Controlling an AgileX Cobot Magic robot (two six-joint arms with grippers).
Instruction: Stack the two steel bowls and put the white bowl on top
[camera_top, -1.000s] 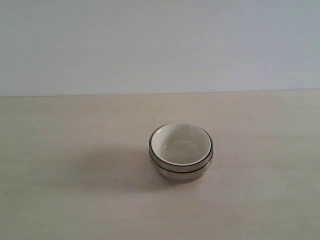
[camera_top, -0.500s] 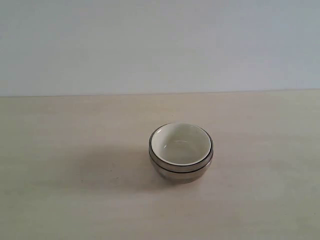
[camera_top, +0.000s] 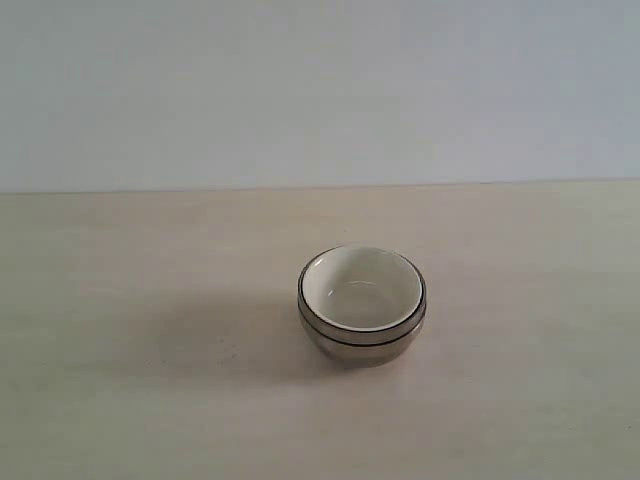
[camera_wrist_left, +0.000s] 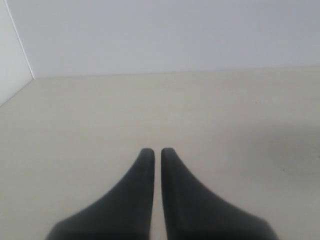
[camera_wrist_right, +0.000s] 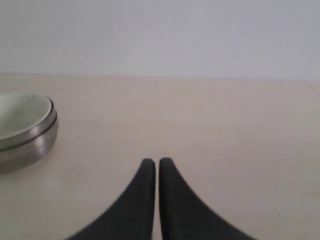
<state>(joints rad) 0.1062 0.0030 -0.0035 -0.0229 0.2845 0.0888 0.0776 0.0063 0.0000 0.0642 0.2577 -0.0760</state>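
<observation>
Now | glossy round white bowl (camera_top: 360, 290) nested atop mirror-shiny steel bowls (camera_top: 362, 349) | both jaws pressed together

Lab-like test bench, pale wood-grain tabletop (camera_top: 150, 400) — blank white wall (camera_top: 320, 90) behind, plain staged setup

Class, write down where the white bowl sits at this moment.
In the exterior view the white bowl sits nested on top of the steel bowls, near the middle of the table, slightly to the right.

Pale beige tabletop (camera_top: 150, 400), faint streaky grain, plain light grey-blue wall (camera_top: 320, 90) behind it
</observation>
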